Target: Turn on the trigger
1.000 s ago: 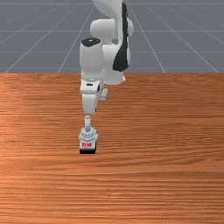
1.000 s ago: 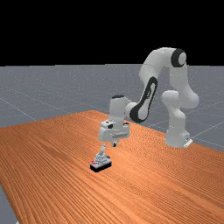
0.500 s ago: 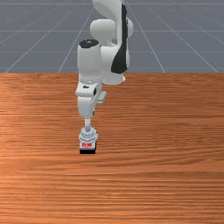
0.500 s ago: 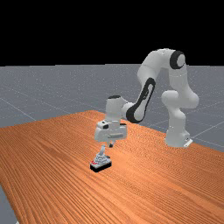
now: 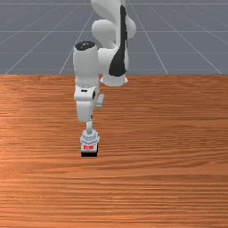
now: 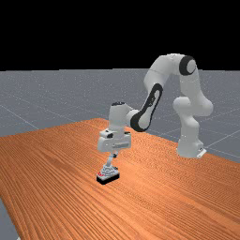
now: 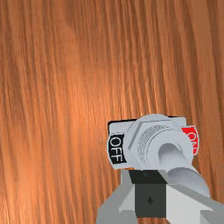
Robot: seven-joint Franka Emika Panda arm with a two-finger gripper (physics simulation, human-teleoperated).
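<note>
- Trigger [image 7: 151, 142]: located on the tabletop [image 5: 156, 169], directly below the hand; its base is set flat.
- Lever [image 7: 176, 161]: judged to be tilted toward the arm and away from the ON label [image 7: 191, 139]; the off position is inferred.
- Claw [image 7: 148, 181]: fingers are brought together, with nothing gripped. The tips are positioned close beside the upper lever, on the side of the OFF label [image 7: 116, 148]. Contact cannot be confirmed.
- Step in hand: alignment for the push, judged nearly complete.
- Next move: the closed tips should be driven against the lever, toward the ON label, until it is tipped over.
- Caution: if height is excessive, the lever end may be missed.
</note>
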